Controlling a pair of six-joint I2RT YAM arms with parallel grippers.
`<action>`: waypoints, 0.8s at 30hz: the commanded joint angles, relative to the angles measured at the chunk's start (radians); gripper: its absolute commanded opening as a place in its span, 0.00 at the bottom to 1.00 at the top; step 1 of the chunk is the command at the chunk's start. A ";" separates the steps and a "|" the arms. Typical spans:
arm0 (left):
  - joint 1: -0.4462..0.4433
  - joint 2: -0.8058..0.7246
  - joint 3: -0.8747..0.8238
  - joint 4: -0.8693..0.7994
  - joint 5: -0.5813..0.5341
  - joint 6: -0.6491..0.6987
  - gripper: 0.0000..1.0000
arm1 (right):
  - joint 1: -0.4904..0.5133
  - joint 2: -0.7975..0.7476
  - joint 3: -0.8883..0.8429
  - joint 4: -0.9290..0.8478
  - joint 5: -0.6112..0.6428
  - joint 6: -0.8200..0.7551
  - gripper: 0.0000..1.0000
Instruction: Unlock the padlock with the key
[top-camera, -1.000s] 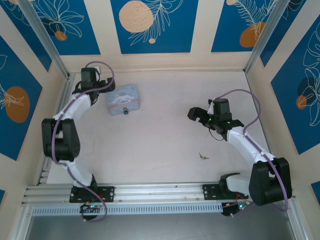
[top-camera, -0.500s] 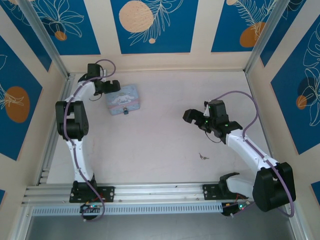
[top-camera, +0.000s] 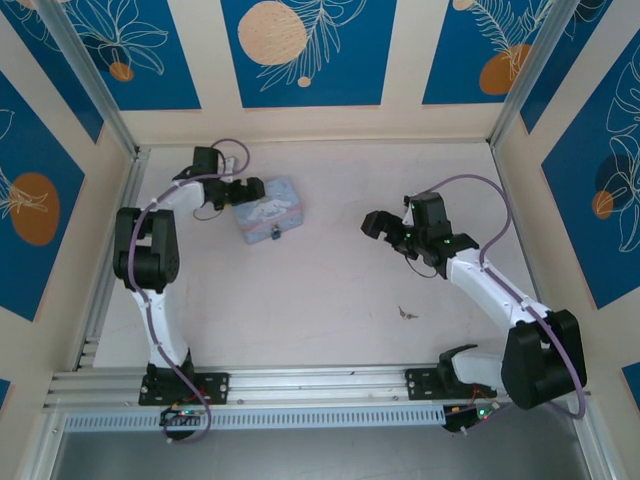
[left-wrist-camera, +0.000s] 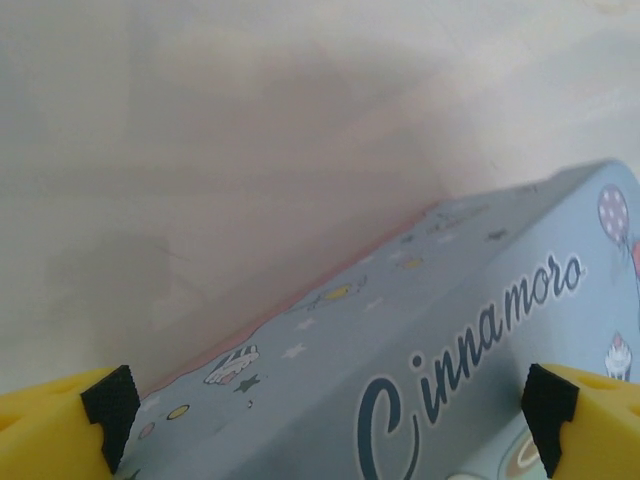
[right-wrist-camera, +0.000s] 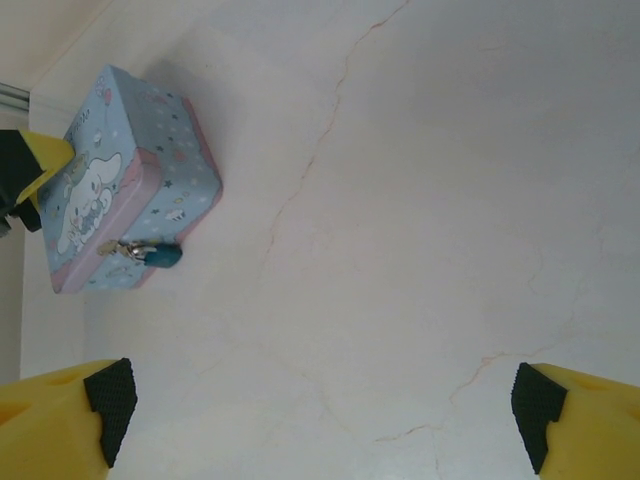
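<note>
The tin (right-wrist-camera: 125, 180) looks like smooth printed metal with a soft sheen. On the tin's front, the padlock (right-wrist-camera: 166, 256) is dark and glossy, its shackle bright metal. The table (right-wrist-camera: 420, 200) around the tin is matt, pale and stone-like, with fine cracks.

From above, the light is bright and even all around the tin box (top-camera: 268, 209), the picture is sharp, and only soft, pale shadows lie on the table (top-camera: 330, 290) near it. In the left wrist view the tin box is so close that its letters look soft and a bit blurry, and a wide grey shadow lies on the table just behind it. In the right wrist view the table beside the tin box looks pale and washed out, a faint shadow sits along the tin box's side, and the padlock (right-wrist-camera: 165, 256) on its front is tiny and fuzzy.
</note>
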 joint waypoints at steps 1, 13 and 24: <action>-0.090 -0.062 -0.048 0.059 0.049 -0.044 0.99 | 0.016 0.029 0.032 0.017 0.003 0.024 0.99; -0.266 -0.204 -0.145 0.130 -0.231 -0.262 0.99 | -0.029 0.292 0.244 0.027 -0.005 0.047 1.00; -0.266 -0.357 -0.307 0.139 -0.267 -0.351 0.99 | -0.032 0.708 0.650 -0.093 -0.185 0.009 0.94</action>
